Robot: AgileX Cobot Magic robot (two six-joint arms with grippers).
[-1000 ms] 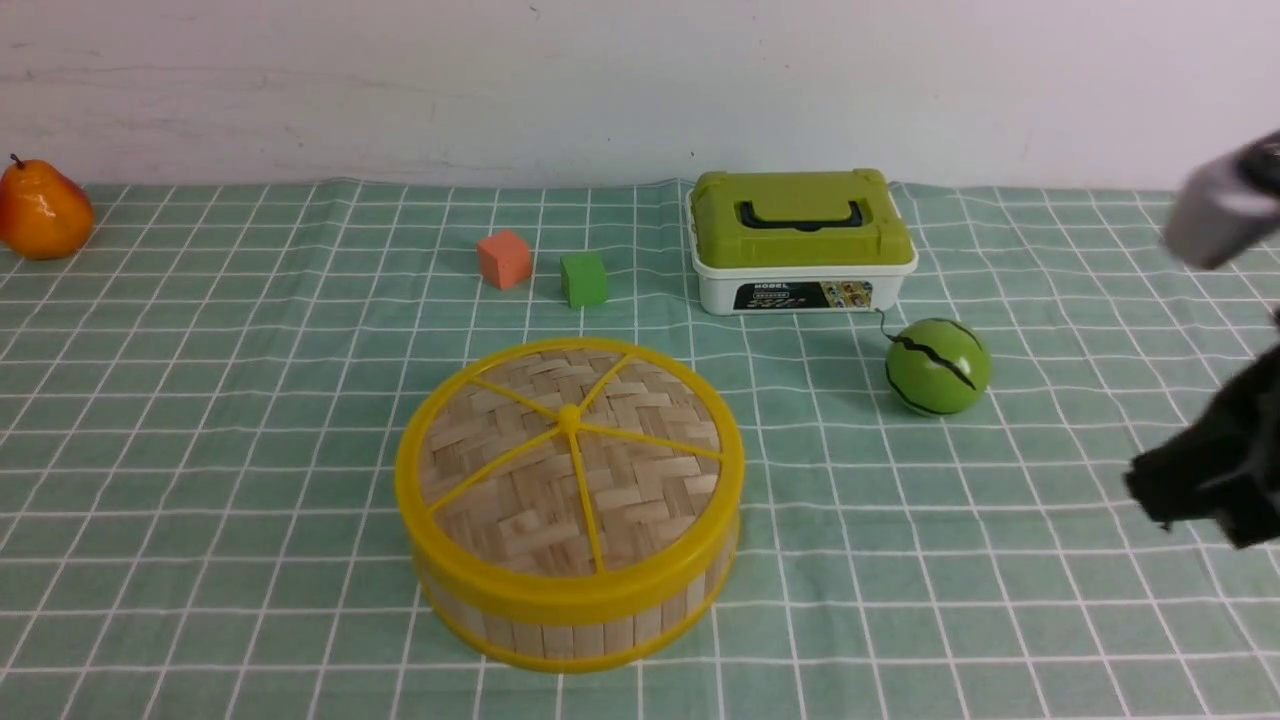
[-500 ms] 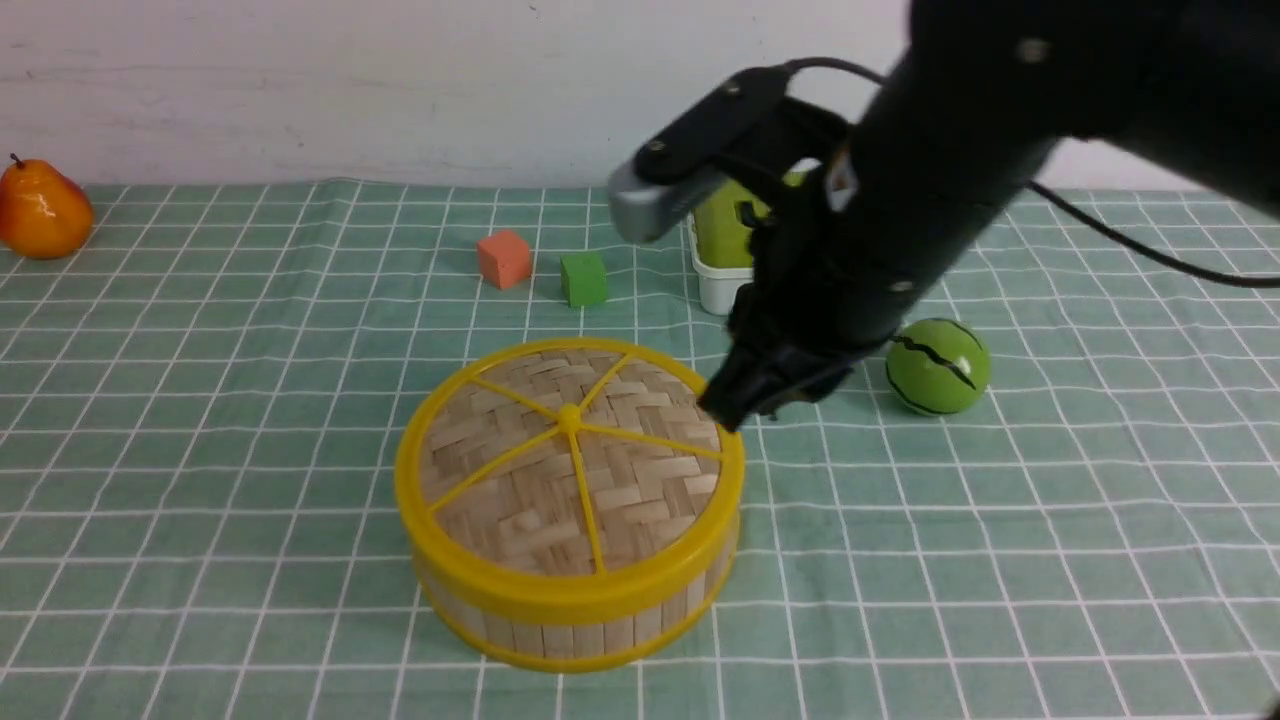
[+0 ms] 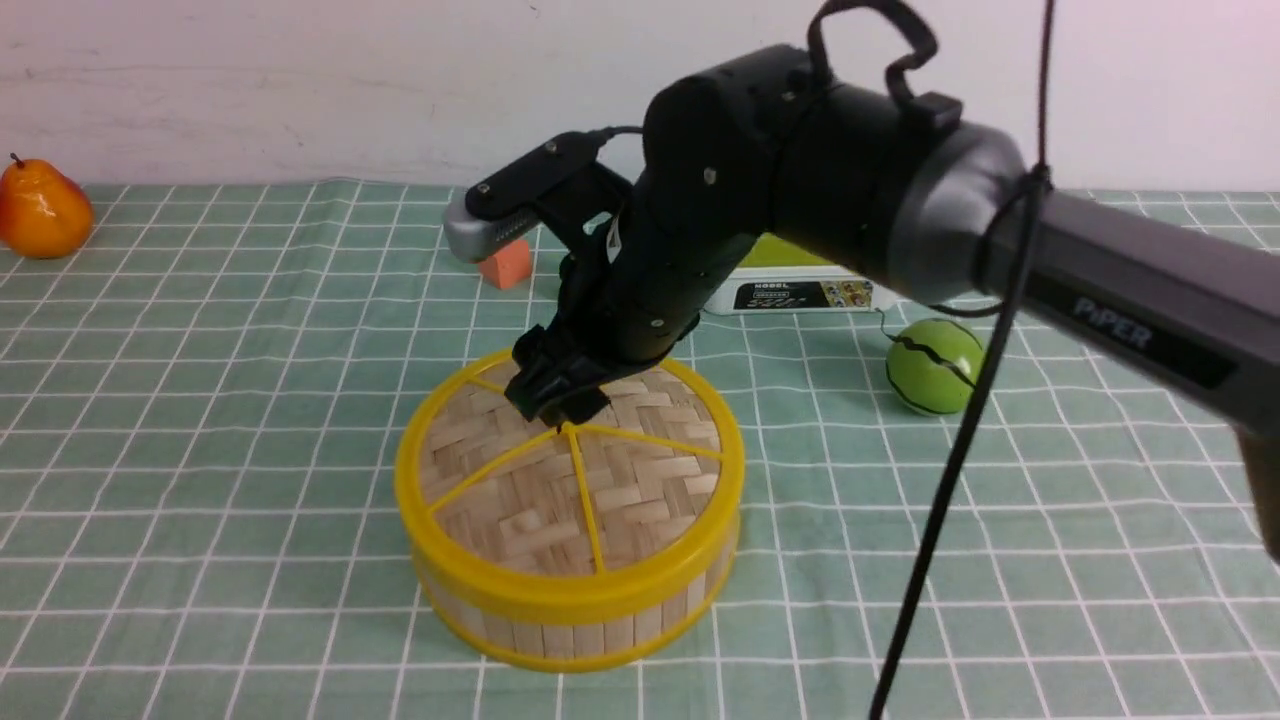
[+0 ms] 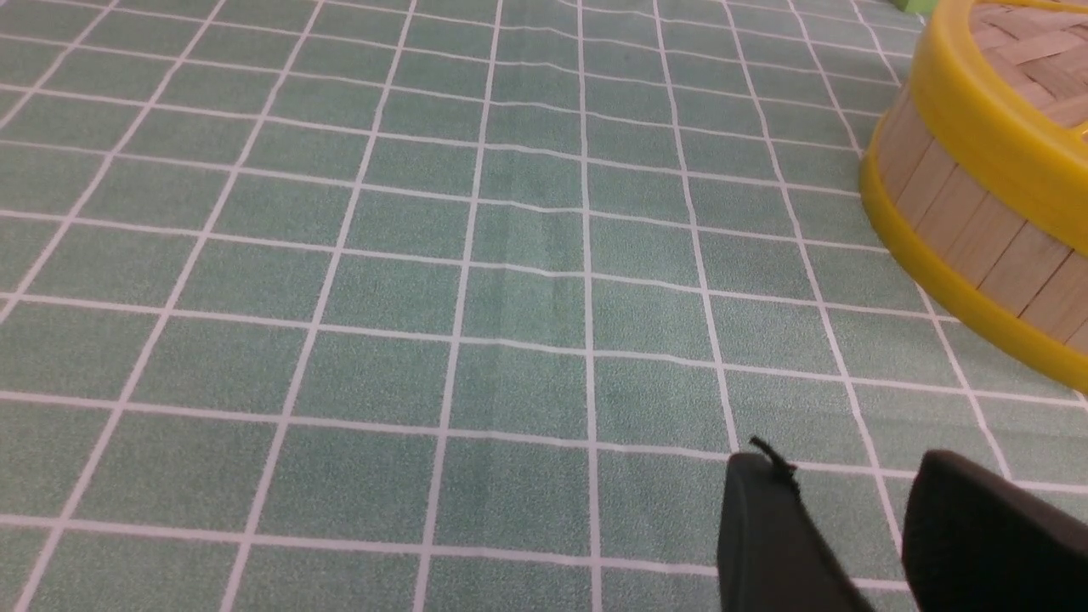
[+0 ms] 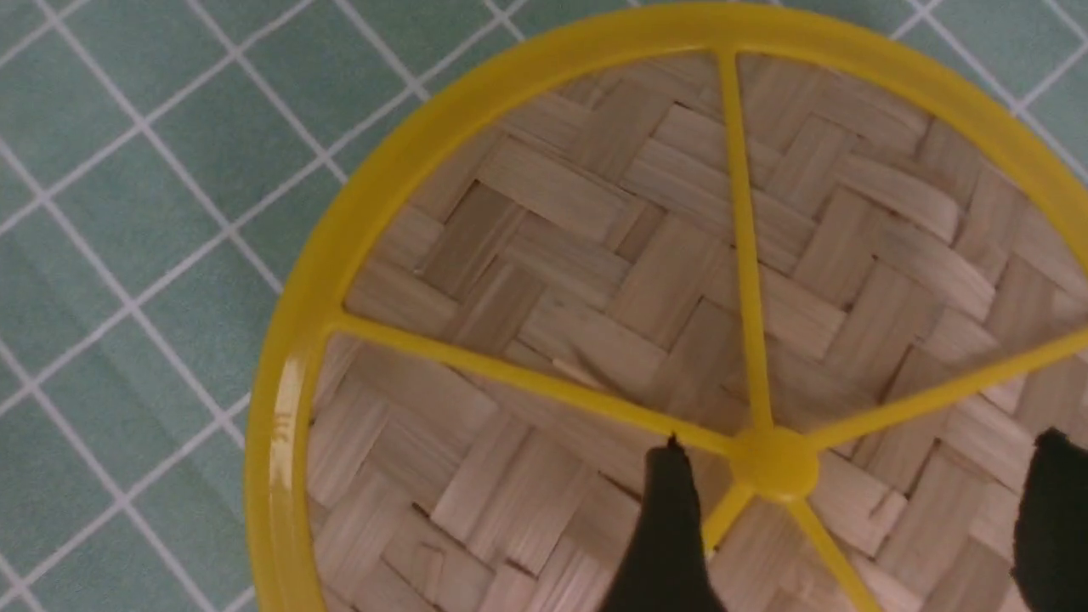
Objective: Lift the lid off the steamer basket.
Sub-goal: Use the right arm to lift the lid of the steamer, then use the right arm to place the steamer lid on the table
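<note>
The steamer basket (image 3: 575,632) stands on the checked cloth near the front middle, with the woven lid (image 3: 520,500) seated on it. My right gripper (image 3: 556,404) hangs just above the lid's centre, hiding the knob in the front view. In the right wrist view the lid (image 5: 544,255) fills most of the frame. The right gripper (image 5: 860,442) is open and empty; the yellow knob (image 5: 773,463) lies between its fingers, close to one fingertip (image 5: 671,510). My left gripper (image 4: 841,463) is open and empty, low over bare cloth beside the basket wall (image 4: 960,221).
An orange pear (image 3: 40,210) sits at the far left. An orange cube (image 3: 508,265) and a white box with a green lid (image 3: 790,292) are partly hidden behind the right arm. A green watermelon ball (image 3: 935,365) lies right of the basket.
My right arm has swung in from the right edge, past the basket's far right rim, to above the lid's centre. The basket and lid have not moved.
</note>
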